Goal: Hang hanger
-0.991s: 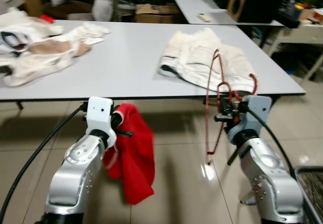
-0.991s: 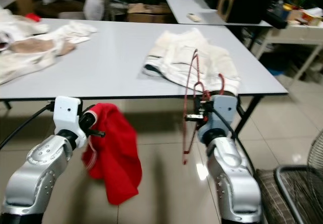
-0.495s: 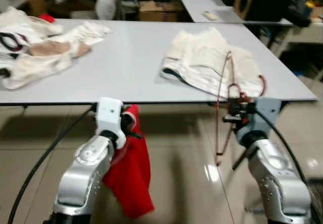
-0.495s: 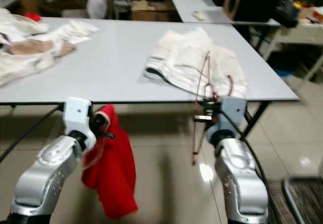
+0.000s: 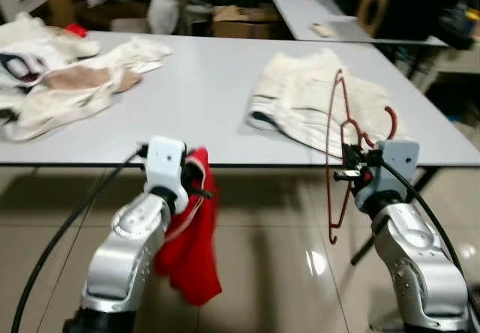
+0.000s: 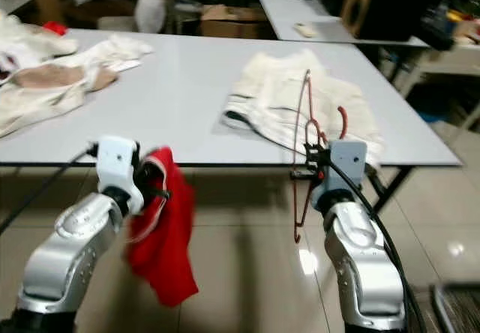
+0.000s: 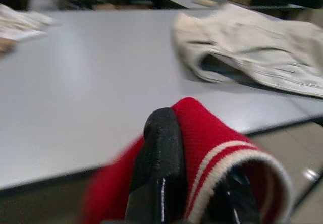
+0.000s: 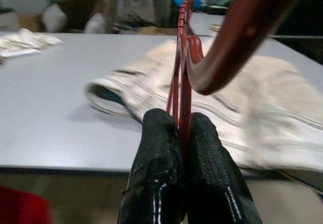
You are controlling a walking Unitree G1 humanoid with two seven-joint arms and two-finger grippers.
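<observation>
The right gripper (image 8: 181, 133) is clamped tight on a thin dark-red wire clothes hanger (image 5: 339, 145), its two black fingers (image 8: 156, 148) pressed together around the wire near the neck, so that the hanger stands roughly upright just off the near edge of the long pale-grey counter (image 5: 202, 93), its hook curling up beside the gripper and its lower frame hanging down over the glossy tiled floor (image 5: 277, 258). The left gripper (image 7: 192, 148) is closed on a bright red knitted garment with cream stripes at its cuff (image 5: 193, 243); the cloth is pinched between the black fingers and drapes down below the counter edge. On the counter, just behind the hanger, lies a crumpled cream-white garment with a dark trim (image 5: 315, 100), and toward the far left end sits a loose heap of cream and tan clothes (image 5: 60, 85). Beyond the counter stand a second pale table (image 5: 330, 18) and a cardboard box (image 5: 240, 24) among blurred dark clutter.
</observation>
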